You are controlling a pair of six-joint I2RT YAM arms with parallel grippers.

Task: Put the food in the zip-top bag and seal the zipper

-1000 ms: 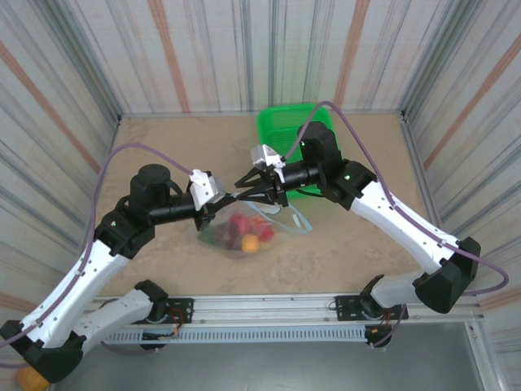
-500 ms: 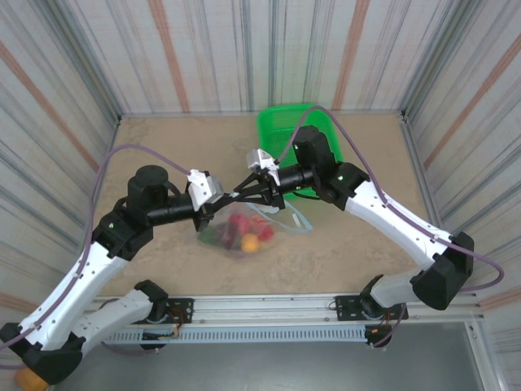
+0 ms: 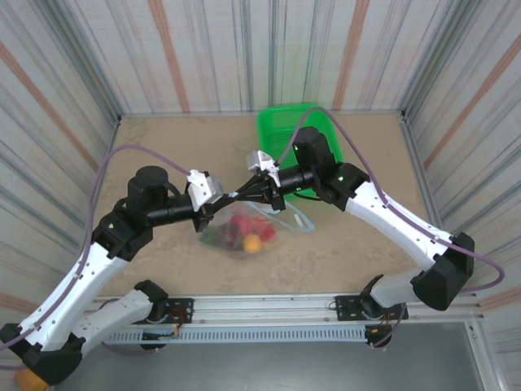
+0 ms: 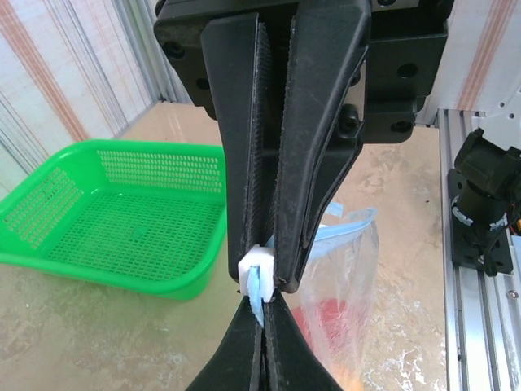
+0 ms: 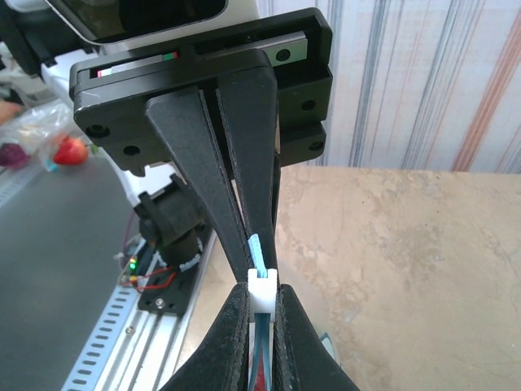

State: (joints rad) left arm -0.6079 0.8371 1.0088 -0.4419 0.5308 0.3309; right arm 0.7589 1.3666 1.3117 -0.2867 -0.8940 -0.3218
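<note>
The bag hung above the table between the two arms, just in front of the green tray. The food looked to be all inside it, red, orange, green and dark bits in a heap. The left gripper was closed tight on the zipper, right by a small white slider. The right gripper was closed on the same blue strip, and the two met tip to tip. To the right of them the strip looped out loose, so the mouth likely was not shut all the way. To do this step well, one gripper should hold its end firm and not move. The other should pinch and slide along the strip toward the loose end, in a straight line. The pull should run along the strip, not up, or the bag could tip and spill. If the pinch was too soft, the strip could slip out. If it was too hard, the slide could stick.
</note>
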